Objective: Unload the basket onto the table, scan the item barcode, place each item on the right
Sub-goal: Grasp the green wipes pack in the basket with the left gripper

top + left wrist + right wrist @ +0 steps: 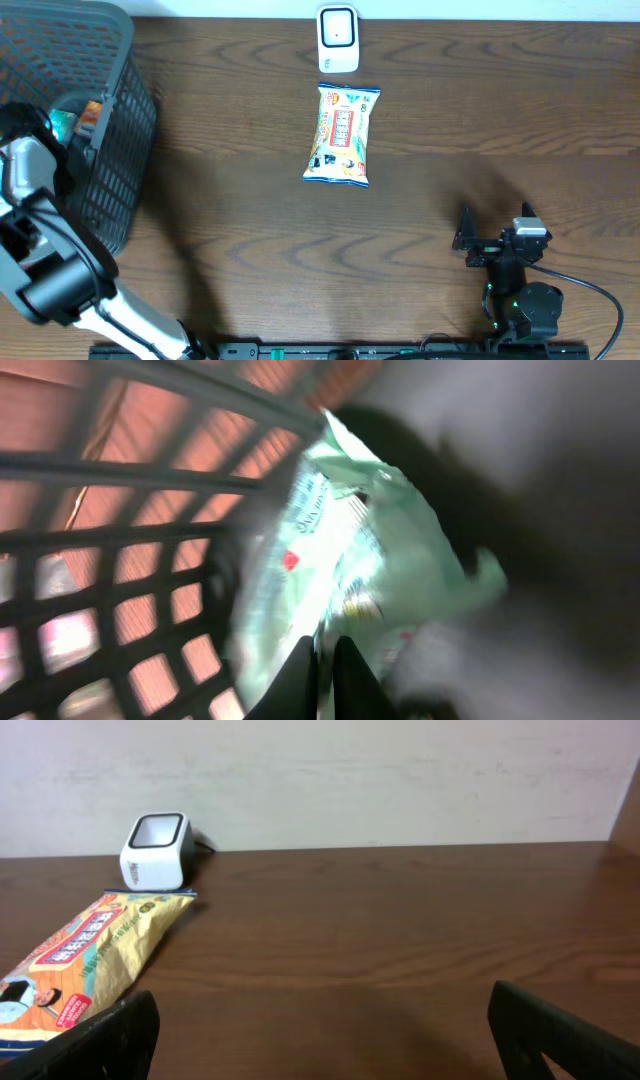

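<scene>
I'm looking down at the basket (125, 130) sitting at the far left corner of the counter (230, 220), and my left arm is reaching into it from above. Through the left wrist camera, blurred as it is, the left tool (325, 652) is showing its two dark fingers drawn nearly together, and they are pinching the lower edge of a pale green packet (370, 550). That packet is lying inside the basket against the mesh wall. Its long axis is running from the tool up and slightly right through the wrist view, with one crumpled corner jutting out to the right. From overhead only a scrap of green is showing beside the arm, so I cannot tell its heading there. A yellow snack packet (342, 135) is lying flat, printed face up, out on the counter. Its long axis is pointing away from me toward the white scanner (338, 38), the far end leaning a little to the right and stopping just short of it, not touching. The scanner is standing at the far edge of the counter with its dark window facing up. The right tool (497, 222) is held level well above the near right of the counter, its fingers spread wide with nothing between them, well apart from both packets.
</scene>
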Tool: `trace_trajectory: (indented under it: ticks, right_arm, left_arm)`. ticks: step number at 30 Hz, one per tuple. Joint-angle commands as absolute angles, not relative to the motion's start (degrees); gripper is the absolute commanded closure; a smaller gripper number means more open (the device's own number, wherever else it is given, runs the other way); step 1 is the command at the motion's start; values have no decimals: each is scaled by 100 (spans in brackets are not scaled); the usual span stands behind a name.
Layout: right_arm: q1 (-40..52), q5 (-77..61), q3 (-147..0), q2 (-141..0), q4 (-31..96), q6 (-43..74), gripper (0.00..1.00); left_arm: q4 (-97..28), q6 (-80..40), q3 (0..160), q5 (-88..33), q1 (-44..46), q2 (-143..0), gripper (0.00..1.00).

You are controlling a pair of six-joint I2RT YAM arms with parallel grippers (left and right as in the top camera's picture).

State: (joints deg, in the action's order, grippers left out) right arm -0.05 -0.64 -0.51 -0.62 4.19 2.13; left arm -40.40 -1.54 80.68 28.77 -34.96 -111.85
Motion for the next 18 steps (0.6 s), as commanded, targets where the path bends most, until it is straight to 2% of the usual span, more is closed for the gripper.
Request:
trace_trajectory:
  ticks: [1,8,12,14,15,17,18]
  right_arm:
    - [-34,-58,-32,-34,429,252,1]
    - [-34,-58,-32,-32,429,252,1]
    - [-34,-58,-32,-32,429,252,1]
    - [-34,-58,-32,-32,429,252,1]
    - [-34,-58,-32,-32,429,252,1]
    - [-34,-58,-32,-32,429,252,1]
    - [-34,-58,-32,-32,427,252,1]
  left_arm:
    - [-3994,-652,8103,2683,-3387,-10147,93]
    - [-4143,-652,8101,2401,-3389,-9284,91]
    - [-4169,-600,8066,1898,-3389,-9435,51]
    - [-4171,-484,8060,1861,-3389,-9581,37]
    - [-4189,-384,8053,1863,-3389,-9708,26]
    - [-4198,-165,8042,1865,-3400,-9933,15]
    - [-4195,-104,8036,1868,-3402,-10012,13]
